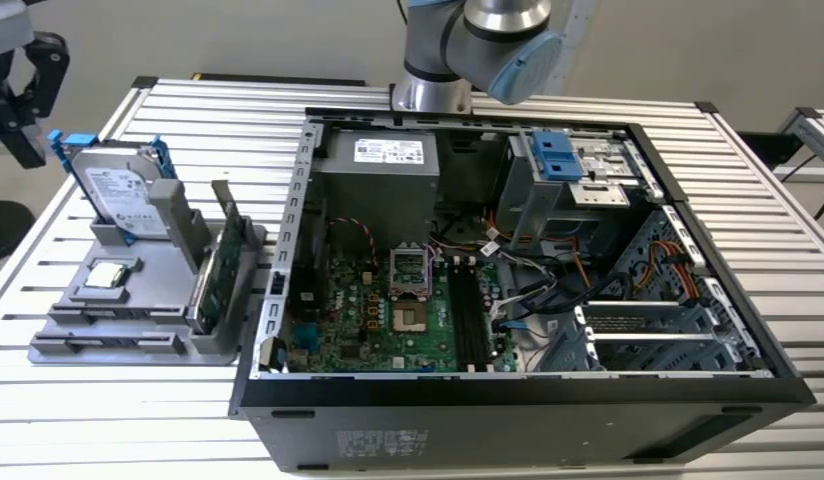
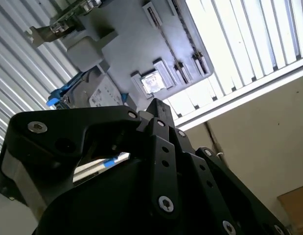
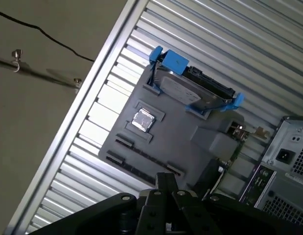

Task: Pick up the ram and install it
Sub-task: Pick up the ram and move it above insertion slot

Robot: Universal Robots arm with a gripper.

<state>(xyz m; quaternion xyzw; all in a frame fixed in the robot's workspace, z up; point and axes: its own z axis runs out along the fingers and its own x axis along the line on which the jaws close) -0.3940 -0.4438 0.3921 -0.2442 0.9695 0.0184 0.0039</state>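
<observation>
Along a slot of the grey tray [image 1: 145, 335] at the exterior view's left, the ram [image 3: 150, 157] seemed to lie as a thin dark strip in the first wrist view, near the green card [image 1: 219, 285]. Well clear of it, the fingers [image 3: 164, 183] looked pressed together and empty. A good pick would need them parted, squared to the stick's long edges and lowered straight.

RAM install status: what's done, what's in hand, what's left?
Done: nothing that shows. The long black memory slots in the open black computer case look unfilled, though that is hard to confirm. In hand: the black gripper hangs clear of the grey parts tray, touching nothing. Left: the whole pick and install.
</observation>
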